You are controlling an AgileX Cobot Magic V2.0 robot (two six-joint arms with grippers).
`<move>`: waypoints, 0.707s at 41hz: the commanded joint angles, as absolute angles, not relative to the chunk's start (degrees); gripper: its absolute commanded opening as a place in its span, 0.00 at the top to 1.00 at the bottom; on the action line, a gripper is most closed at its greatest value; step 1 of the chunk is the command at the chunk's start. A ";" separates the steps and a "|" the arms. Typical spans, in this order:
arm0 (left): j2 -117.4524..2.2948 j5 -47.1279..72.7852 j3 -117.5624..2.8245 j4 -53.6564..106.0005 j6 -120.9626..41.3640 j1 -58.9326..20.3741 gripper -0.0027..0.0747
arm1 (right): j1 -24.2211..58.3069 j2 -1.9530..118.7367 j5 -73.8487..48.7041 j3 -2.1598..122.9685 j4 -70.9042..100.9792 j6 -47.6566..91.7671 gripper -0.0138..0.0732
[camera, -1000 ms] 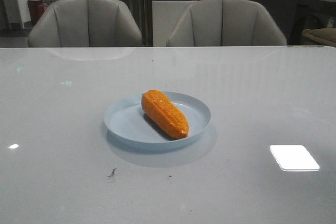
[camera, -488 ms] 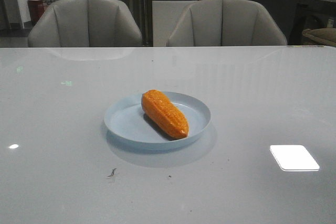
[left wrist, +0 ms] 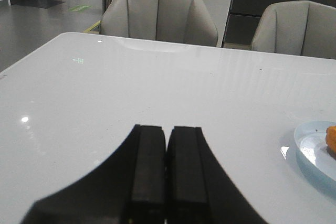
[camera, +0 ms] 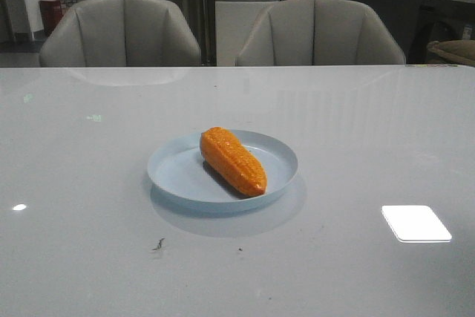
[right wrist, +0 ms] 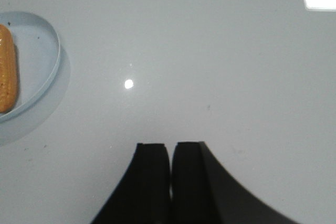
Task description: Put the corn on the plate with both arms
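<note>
The orange corn point(camera: 232, 159) lies on the pale blue plate point(camera: 178, 172) in the middle of the table, its tapered end toward the front right. Neither arm shows in the front view. In the left wrist view my left gripper point(left wrist: 167, 128) is shut and empty above bare table, with the plate's rim point(left wrist: 307, 142) and a sliver of corn point(left wrist: 331, 140) at the edge of that view. In the right wrist view my right gripper point(right wrist: 170, 144) is shut and empty, apart from the plate point(right wrist: 44, 59) and the corn point(right wrist: 6, 69).
Two grey chairs point(camera: 122, 31) point(camera: 319, 31) stand behind the table's far edge. A bright window reflection point(camera: 415, 223) lies on the glossy table at the front right. A small dark smudge point(camera: 158, 244) marks the table in front of the plate.
</note>
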State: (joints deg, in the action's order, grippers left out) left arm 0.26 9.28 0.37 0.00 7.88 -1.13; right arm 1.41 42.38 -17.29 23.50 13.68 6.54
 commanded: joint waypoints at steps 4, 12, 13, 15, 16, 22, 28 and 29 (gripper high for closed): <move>0.83 4.78 0.54 0.70 8.11 -1.35 0.85 | 1.26 32.28 1.72 14.25 6.19 7.13 0.80; 0.83 4.78 0.54 0.70 8.11 -1.35 0.85 | 2.43 20.07 3.28 6.91 -3.96 6.44 0.80; 0.83 4.78 0.54 0.70 8.11 -1.35 0.85 | 2.43 18.72 3.10 6.14 -3.68 6.42 0.80; 0.83 4.78 0.54 0.70 8.11 -1.35 0.85 | 2.43 15.24 3.10 4.72 -3.03 6.42 0.80; 0.83 4.78 0.54 0.70 8.11 -1.35 0.85 | 2.43 13.15 3.16 3.71 -2.41 6.42 0.80; 0.83 4.78 0.54 0.70 8.11 -1.35 0.85 | 2.43 5.71 3.20 -0.74 -1.05 6.42 0.80; 0.83 4.78 0.54 0.70 8.11 -1.35 0.85 | 2.43 0.05 -4.27 -0.70 -1.05 6.42 0.80; 0.83 4.78 0.54 0.70 8.11 -1.35 0.85 | 2.43 -0.93 -5.09 -0.70 -1.05 6.42 0.80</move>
State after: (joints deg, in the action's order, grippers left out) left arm 0.26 9.37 0.37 0.00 7.84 -1.13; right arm 2.53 0.80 -7.10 -1.57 -1.35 6.45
